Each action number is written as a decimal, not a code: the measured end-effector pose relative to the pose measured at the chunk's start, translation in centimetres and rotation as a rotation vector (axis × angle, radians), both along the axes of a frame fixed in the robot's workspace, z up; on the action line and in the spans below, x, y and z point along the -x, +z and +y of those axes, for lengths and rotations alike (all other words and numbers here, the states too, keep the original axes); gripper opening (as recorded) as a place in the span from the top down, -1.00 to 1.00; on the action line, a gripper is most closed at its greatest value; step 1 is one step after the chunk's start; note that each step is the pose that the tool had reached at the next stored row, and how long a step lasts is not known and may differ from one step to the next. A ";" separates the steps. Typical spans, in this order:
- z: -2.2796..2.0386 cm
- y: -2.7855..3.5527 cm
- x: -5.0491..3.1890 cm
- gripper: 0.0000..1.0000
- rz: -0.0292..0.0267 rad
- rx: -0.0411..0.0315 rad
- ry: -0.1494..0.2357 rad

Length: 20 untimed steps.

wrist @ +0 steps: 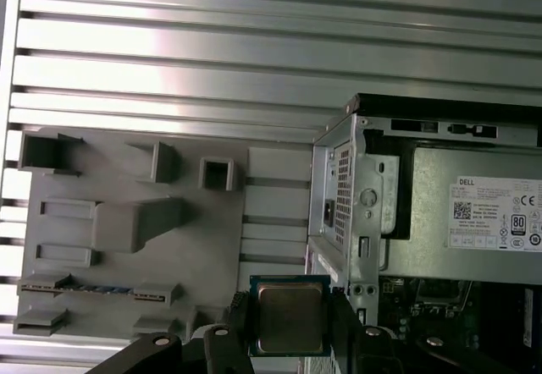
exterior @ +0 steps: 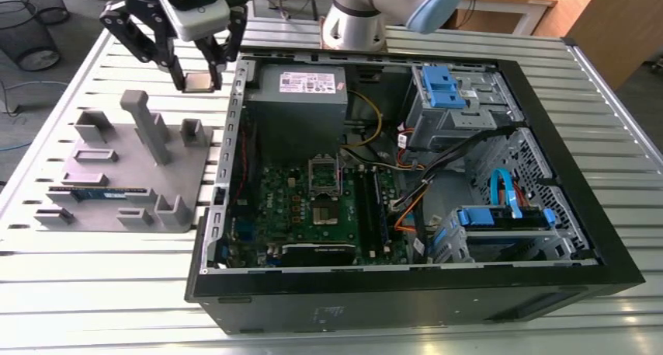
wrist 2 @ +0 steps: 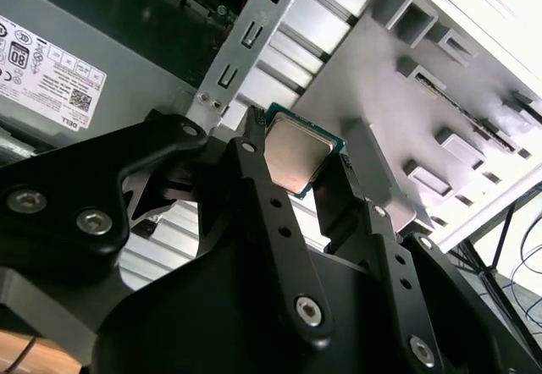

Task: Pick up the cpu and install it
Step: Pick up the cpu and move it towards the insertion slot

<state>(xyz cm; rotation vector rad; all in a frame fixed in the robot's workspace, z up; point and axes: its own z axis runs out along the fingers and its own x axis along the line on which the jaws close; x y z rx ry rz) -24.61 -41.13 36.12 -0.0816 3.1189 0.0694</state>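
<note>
Where the two black fingers (wrist 2: 262,196) of the gripper (wrist: 290,321) meet, they are clamped on opposite edges of the cpu (wrist: 290,310). Its silvery top faces the camera in both wrist views, with a green rim showing around it. In the exterior view the chip hangs clear of every surface, above the slatted metal table (exterior: 93,293). It is between the grey holder (exterior: 114,176) and the back corner of the open computer case (exterior: 414,293).

The holder lies on the table at the exterior view's left, just beside the case. A long narrow memory stick (exterior: 98,190) sits in one of its slots.

Inside the case, the power supply (exterior: 300,87) is the part nearest the chip. Beyond it lies the green motherboard (exterior: 295,207). Its socket (exterior: 324,176) appears to stand with the metal frame raised, though the view is too poor to be sure. Blue drive cages (exterior: 448,87) occupy the far side, at the exterior view's right.
</note>
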 end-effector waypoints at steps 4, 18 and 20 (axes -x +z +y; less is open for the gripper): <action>0.00 0.00 -1.16 0.06 0.0000 0.0000 0.000; 0.00 0.00 -5.26 0.06 0.0001 0.0000 0.000; 0.00 0.00 -5.88 0.06 0.0000 0.0000 0.000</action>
